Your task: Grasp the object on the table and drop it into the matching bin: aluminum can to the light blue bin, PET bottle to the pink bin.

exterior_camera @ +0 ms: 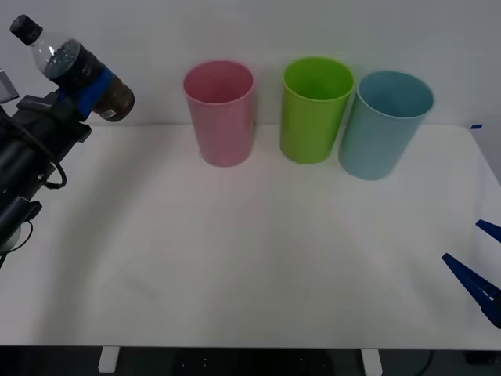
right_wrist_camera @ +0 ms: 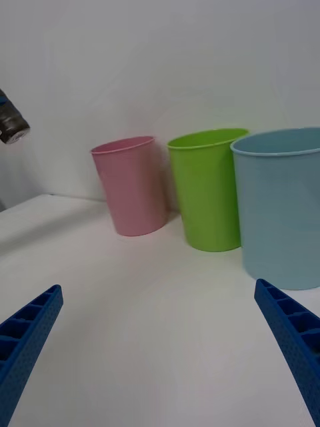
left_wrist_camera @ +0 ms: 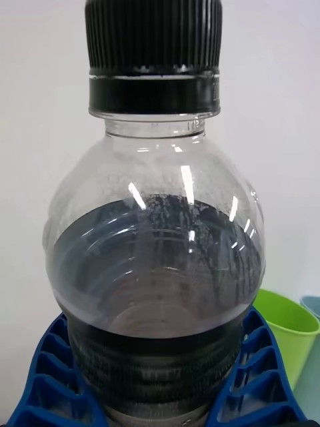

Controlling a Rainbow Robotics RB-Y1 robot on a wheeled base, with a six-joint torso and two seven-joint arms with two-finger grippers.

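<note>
The PET bottle (exterior_camera: 78, 69) is held clear of the table (exterior_camera: 250, 258), up at the far left of the front view, well to the left of the pink bin (exterior_camera: 220, 112). It is clamped by the left gripper (exterior_camera: 88, 88), whose blue ribbed fingers (left_wrist_camera: 47, 373) are closed on the lower body of the bottle. In the front view the bottle is tilted, with its black cap (exterior_camera: 26, 29) pointing up and to the left and its base toward the bins. A dark label is seen around the body of the bottle, while the shoulder under the cap is clear.

Three bins are lined up along the far edge of the table: the pink bin on the left, a lime green bin (exterior_camera: 316, 108) in the middle, and the light blue bin (exterior_camera: 383, 124) on the right. The green and light blue bins are set just beside each other, and a gap is left between the pink and green ones. As far as the interiors can be seen from above, nothing is held in them.

The right gripper (right_wrist_camera: 160, 347) is kept well above the right edge of the table, its blue fingers (exterior_camera: 473, 286) spread wide, with nothing between them.
</note>
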